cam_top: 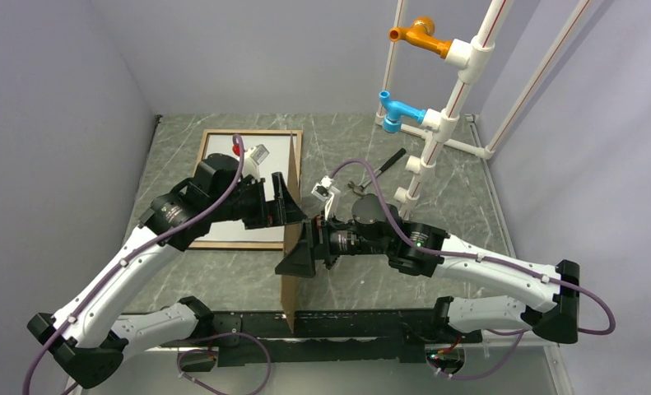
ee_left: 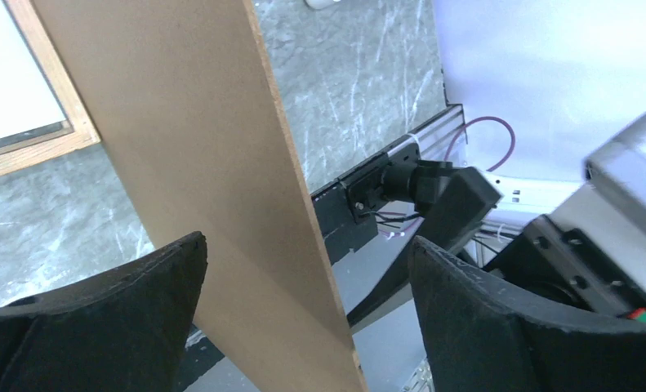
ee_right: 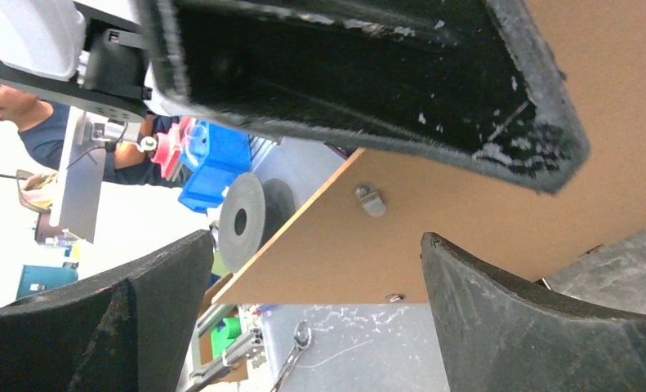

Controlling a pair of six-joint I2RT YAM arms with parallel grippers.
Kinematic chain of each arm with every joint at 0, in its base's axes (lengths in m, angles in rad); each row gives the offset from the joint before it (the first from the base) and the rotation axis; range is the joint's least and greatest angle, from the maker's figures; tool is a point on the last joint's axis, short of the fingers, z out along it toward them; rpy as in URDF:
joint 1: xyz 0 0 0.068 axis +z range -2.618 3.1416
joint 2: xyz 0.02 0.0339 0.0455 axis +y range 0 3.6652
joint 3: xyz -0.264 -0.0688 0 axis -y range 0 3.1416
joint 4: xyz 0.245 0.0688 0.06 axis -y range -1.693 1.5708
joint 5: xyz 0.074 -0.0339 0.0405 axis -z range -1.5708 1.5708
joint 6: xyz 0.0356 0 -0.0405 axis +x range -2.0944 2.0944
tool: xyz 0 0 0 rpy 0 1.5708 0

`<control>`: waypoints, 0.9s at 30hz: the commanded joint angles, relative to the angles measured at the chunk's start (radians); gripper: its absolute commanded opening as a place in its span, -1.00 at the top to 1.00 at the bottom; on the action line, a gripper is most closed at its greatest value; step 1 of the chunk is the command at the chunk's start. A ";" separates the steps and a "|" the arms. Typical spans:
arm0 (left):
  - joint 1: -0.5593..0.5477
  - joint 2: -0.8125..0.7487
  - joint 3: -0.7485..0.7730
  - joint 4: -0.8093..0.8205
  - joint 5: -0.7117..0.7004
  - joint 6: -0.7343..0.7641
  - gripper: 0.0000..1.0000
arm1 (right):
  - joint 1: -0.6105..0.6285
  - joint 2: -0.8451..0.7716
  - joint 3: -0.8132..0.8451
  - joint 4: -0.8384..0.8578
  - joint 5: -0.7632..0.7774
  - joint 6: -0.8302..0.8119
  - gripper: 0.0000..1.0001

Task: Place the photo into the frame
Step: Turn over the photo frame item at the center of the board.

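Note:
The frame (cam_top: 252, 132) lies flat at the back left with its brown wood rails up, and it also shows in the left wrist view (ee_left: 58, 102). A white sheet (cam_top: 276, 160) fills it, apparently the photo's plain back (ee_left: 9, 73); no print side shows. A solid brown backing board (cam_top: 290, 284) stands on edge between the arms. My left gripper (cam_top: 293, 210) is open, with its fingers either side of the board (ee_left: 221, 163), and its midpoint shows in the wrist view (ee_left: 307, 278). My right gripper (cam_top: 301, 251) is open (ee_right: 315, 278), facing the board's other face (ee_right: 466, 229).
A white pipe rack (cam_top: 437, 123) with orange (cam_top: 420, 34) and blue (cam_top: 396, 111) fittings stands at the back right. A black tool (cam_top: 392, 158) lies behind the grippers. A small red and grey item (cam_top: 254, 153) on my left arm shows above the white sheet.

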 commanded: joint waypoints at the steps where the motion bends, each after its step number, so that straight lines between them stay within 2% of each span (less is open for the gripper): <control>1: 0.005 -0.033 0.054 -0.112 -0.098 0.010 -0.82 | 0.004 -0.059 0.006 0.068 0.023 -0.026 -0.99; 8: 0.004 -0.046 0.084 -0.239 -0.212 0.061 -0.37 | 0.002 -0.121 0.018 -0.081 0.184 -0.034 -0.99; 15: 0.003 -0.027 0.120 -0.297 -0.249 0.095 -0.08 | -0.015 -0.149 -0.009 -0.124 0.228 -0.008 -0.99; 20: 0.002 -0.011 0.125 -0.313 -0.247 0.105 0.05 | -0.018 -0.145 -0.009 -0.142 0.236 -0.004 -0.99; 22: 0.003 -0.013 0.129 -0.315 -0.252 0.106 0.20 | -0.020 -0.140 -0.007 -0.155 0.242 -0.005 -0.99; 27: 0.004 -0.013 0.137 -0.322 -0.263 0.110 0.74 | -0.022 -0.126 -0.009 -0.178 0.250 -0.014 -0.99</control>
